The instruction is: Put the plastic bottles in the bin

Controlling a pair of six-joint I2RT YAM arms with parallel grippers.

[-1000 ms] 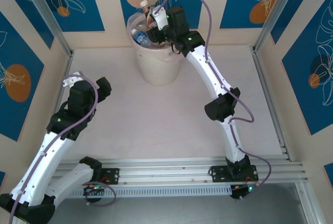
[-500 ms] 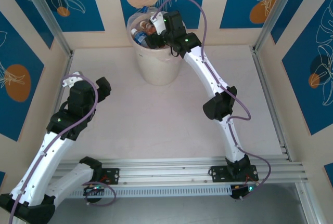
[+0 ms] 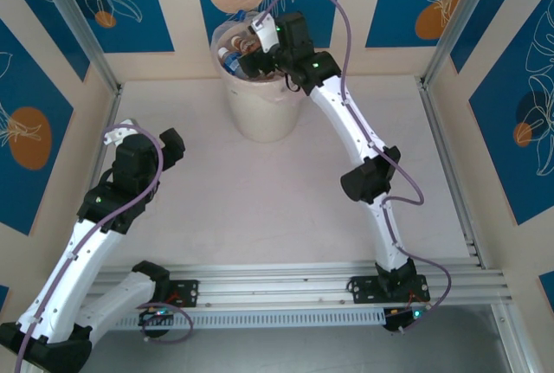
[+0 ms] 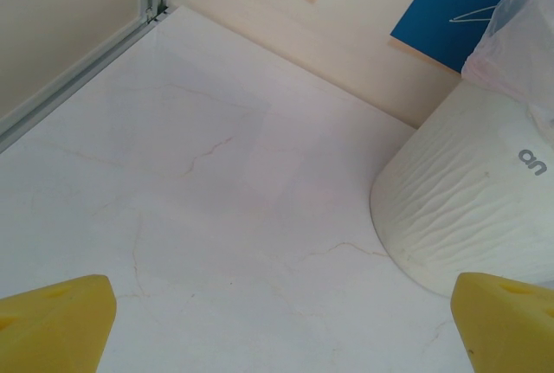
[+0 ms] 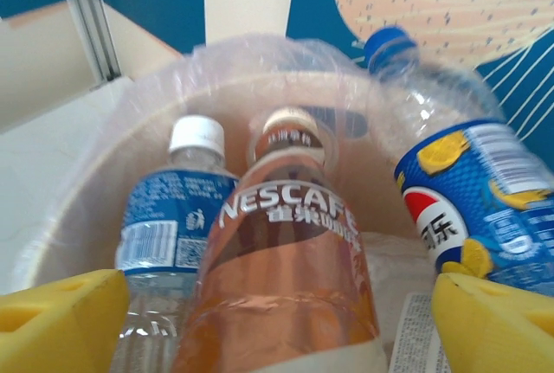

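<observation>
Nescafe btl in bin, R-wrist view | R hand, L hand open, empty

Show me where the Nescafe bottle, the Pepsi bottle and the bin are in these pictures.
Nescafe bottle [image 5: 286, 252]: right wrist view, on its brown label.
Pepsi bottle [image 5: 485, 204]: right wrist view, on its blue label.
bin [image 4: 450, 191]: left wrist view, on its ribbed outer wall.

The right end effector is hovering over the bin, where plastic bottles are lying; the left arm is sitting folded, well apart.
</observation>
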